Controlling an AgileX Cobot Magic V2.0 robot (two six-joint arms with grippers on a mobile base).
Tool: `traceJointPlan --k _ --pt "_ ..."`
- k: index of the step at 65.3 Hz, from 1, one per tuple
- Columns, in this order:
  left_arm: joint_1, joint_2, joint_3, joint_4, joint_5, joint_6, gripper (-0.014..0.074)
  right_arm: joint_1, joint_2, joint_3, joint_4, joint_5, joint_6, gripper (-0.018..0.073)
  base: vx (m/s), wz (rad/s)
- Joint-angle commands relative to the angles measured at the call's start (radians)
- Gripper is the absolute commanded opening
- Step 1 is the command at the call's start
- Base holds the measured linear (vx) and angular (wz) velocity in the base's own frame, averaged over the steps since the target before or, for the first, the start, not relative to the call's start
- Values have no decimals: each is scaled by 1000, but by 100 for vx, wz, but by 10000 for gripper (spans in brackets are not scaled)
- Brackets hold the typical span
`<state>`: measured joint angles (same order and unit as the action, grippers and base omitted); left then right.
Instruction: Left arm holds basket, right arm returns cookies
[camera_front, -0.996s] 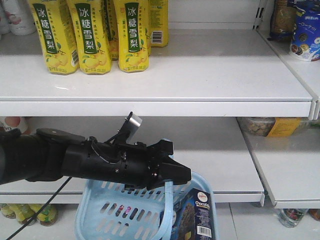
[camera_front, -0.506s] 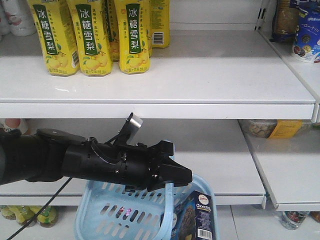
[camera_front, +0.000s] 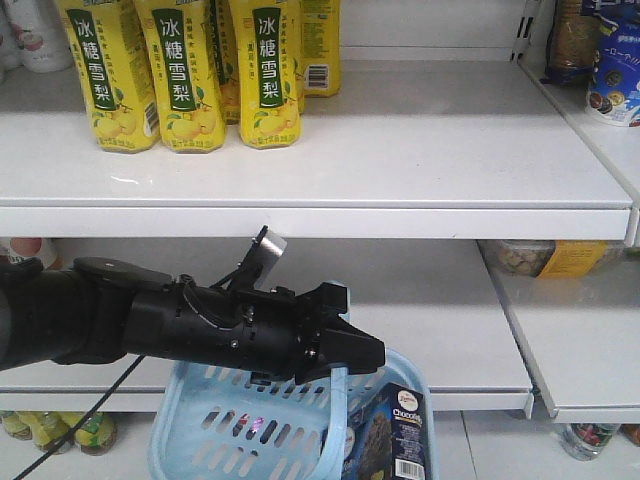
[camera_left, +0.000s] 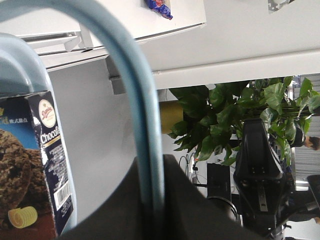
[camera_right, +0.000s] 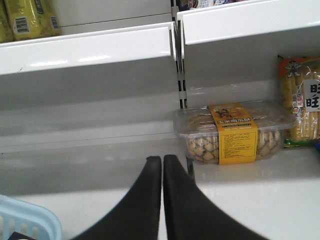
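My left gripper (camera_front: 352, 352) is shut on the pale blue loop handle (camera_front: 339, 400) of the light blue basket (camera_front: 240, 432), which hangs below it in front of the lower shelf. In the left wrist view the handle (camera_left: 134, 90) runs down between the dark fingers of that gripper (camera_left: 151, 167). The cookies (camera_front: 398, 440), a dark navy box with a chocolate cookie picture, stand upright in the basket's right end; the cookies (camera_left: 35, 165) also show there. My right gripper (camera_right: 162, 159) is shut on nothing, pointing at the lower shelf, with a basket corner (camera_right: 25, 220) at its lower left.
Yellow drink bottles (camera_front: 180, 70) stand on the upper shelf (camera_front: 420, 170). A clear tub of snacks with a yellow label (camera_right: 232, 132) sits on the lower shelf right of a shelf divider (camera_right: 180, 75). Beside it lies an orange snack bag (camera_right: 300, 107). More bottles stand at floor level (camera_front: 60, 428).
Hardly anything differs: the shelf contents drift slightly right in the front view, and the left gripper keeps its hold on the handle.
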<state>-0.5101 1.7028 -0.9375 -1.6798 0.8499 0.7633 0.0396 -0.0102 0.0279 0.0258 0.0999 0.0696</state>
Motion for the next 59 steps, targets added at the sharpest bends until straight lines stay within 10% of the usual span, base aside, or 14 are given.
traceJointPlan --k 1,59 --pt "3 -52 -31 -89 -16 58 -6 0 -12 2 -2 -78 -1 -8 0 0" --pt "3 -52 -31 -89 -16 58 -6 0 -12 2 -2 -78 -1 -8 0 0"
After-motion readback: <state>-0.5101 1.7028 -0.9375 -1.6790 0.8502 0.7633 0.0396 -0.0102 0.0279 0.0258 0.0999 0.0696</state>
